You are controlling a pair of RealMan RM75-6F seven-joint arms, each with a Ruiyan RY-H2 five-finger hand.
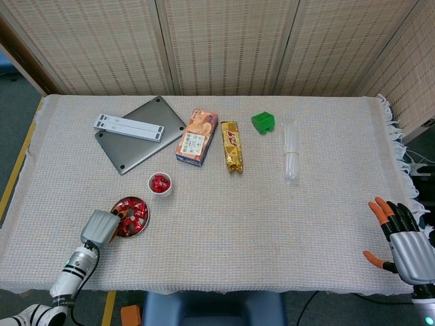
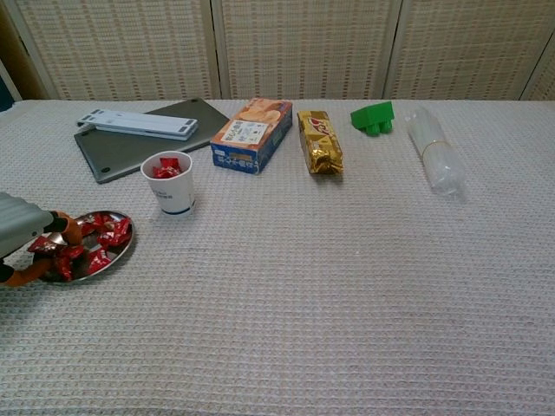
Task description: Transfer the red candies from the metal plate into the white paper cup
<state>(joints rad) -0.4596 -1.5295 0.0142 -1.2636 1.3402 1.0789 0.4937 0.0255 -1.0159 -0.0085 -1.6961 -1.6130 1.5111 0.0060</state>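
I am holding my left hand (image 1: 102,226) low over the near-left side of the round metal plate (image 1: 141,219), with the grey back of the hand turned up and the forearm coming in from the lower left corner of the table. My orange-tipped fingers (image 2: 62,227) are curling down into the pile of red wrapped candies (image 2: 102,240) and are touching them, but I cannot tell if a candy is really caught between the fingers or not. The plate is lying just near the white paper cup (image 2: 169,183), which is standing upright a little behind it and is already holding some red candies inside. My right hand (image 1: 402,242) is waiting far away at the near-right edge of the woven cloth-covered table (image 1: 272,224), palm side down, its fingers spreading apart and grasping nothing.
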